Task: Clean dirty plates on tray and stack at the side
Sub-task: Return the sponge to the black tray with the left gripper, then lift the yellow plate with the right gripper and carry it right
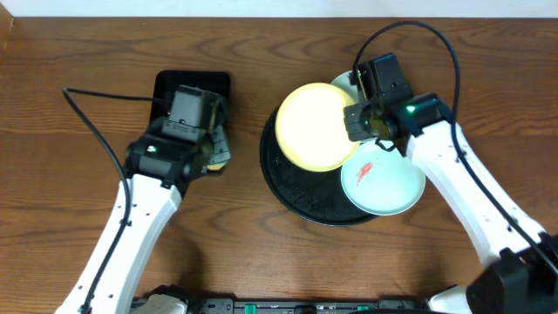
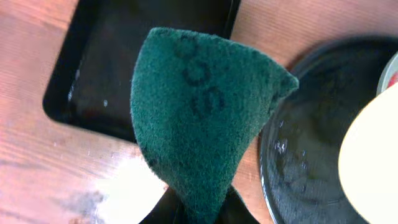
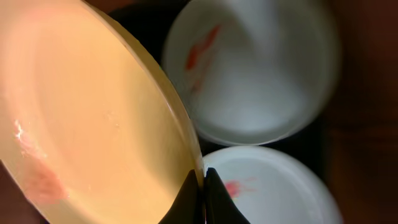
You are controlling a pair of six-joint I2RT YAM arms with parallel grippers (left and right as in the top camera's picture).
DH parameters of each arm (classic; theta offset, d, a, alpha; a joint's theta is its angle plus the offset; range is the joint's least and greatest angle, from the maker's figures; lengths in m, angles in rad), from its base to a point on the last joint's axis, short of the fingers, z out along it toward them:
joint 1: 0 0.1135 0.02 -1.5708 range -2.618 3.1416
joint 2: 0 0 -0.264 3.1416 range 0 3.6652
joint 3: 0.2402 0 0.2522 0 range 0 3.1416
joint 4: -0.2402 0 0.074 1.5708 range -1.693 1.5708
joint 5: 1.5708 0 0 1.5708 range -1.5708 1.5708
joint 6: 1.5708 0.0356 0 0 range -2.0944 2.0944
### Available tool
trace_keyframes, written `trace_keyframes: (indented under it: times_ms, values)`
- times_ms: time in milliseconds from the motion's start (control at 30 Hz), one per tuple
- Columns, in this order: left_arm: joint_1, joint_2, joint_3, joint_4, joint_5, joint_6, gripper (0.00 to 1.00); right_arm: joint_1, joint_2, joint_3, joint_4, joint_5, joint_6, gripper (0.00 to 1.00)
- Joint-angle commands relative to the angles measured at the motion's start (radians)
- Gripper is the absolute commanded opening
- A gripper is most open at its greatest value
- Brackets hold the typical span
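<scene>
Wooden table (image 1: 52,70), yellow plate (image 1: 316,126), pad (image 2: 199,118) stamp partly legible

I see a pale yellow plate (image 1: 316,126) with a faint pink smear. The near mint plate (image 1: 384,179) and far mint plate (image 1: 343,84) both carry red-orange streaks. The round tray (image 1: 292,196) is glossy black, and the rectangular tray (image 1: 187,83) is black too. The scouring pad (image 2: 199,118) is dark green and the bench (image 1: 78,52) is brown wood grain.
</scene>
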Motion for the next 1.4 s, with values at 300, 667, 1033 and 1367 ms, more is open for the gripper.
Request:
trace_keyframes:
  times_ms: [300,667,1033,1367]
  values:
    - [0.071,-0.002,-0.001,-0.018,0.087,0.136,0.09,0.188,-0.12,0.003,0.175,0.52,-0.384,0.01]
    - [0.111,-0.002,-0.001,-0.021,0.087,0.135,0.09,0.355,-0.12,0.003,0.389,0.921,-0.635,0.01]
    - [0.111,-0.002,-0.001,-0.022,0.087,0.135,0.09,0.392,-0.12,0.003,0.407,0.928,-0.571,0.01]
    - [0.111,-0.001,-0.005,-0.022,0.087,0.135,0.09,0.383,-0.12,0.003,0.399,0.917,-0.445,0.01]
